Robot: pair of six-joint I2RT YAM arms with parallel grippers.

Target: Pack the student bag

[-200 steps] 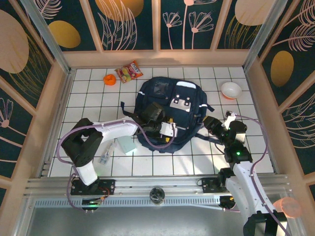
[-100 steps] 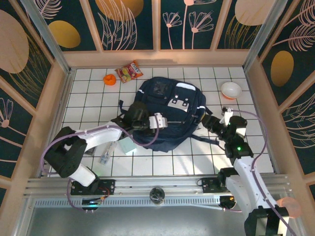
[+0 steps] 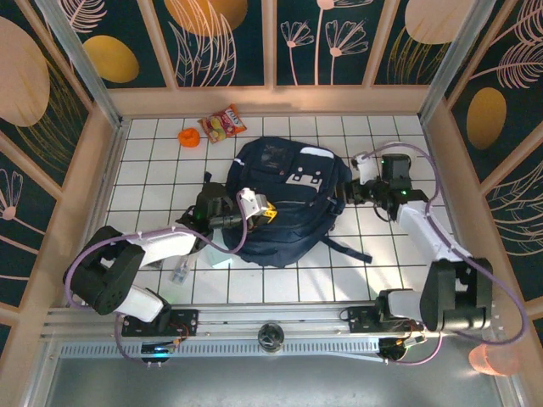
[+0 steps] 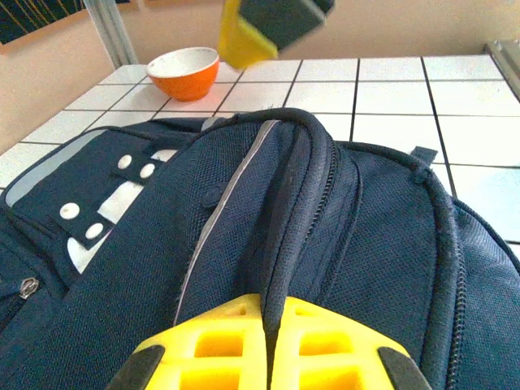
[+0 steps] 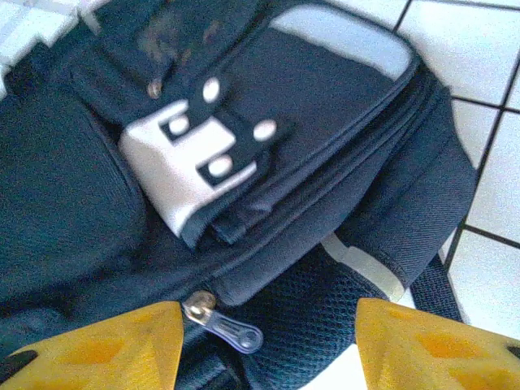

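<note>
The work cell is a white tiled counter (image 3: 153,170) enclosed by tan-framed walls with dark floral panels.

**Top external view.** The student bag (image 3: 293,203) lies flat at the centre of the counter, front face up. The left fingers (image 3: 263,212) rest on its left half. The right fingers (image 3: 348,188) stand at its right edge. A snack packet (image 3: 222,124) and a small orange object (image 3: 188,136) lie beyond the bag near the far wall, apart from it. A pale box (image 3: 221,257) and a clear item (image 3: 180,272) lie beside the left arm, to the near left of the bag.

**Left wrist view.** The left fingers (image 4: 272,341) are fully closed, pinching a raised ridge of the bag's (image 4: 244,211) navy fabric between the yellow pads. Beyond the bag, an orange bowl (image 4: 183,73) stands on the counter (image 4: 390,89), and the visible part of its interior is plain white.

**Right wrist view.** The right fingers (image 5: 268,349) are spread wide and hold nothing. The bag (image 5: 81,203) lies directly beneath them. Its zipper pull (image 5: 223,325) and a mesh panel sit between the two tips, and neither tip touches the pull. A grey buckle patch (image 5: 195,154) lies further along the front face. The bag's contents cannot be seen.
</note>
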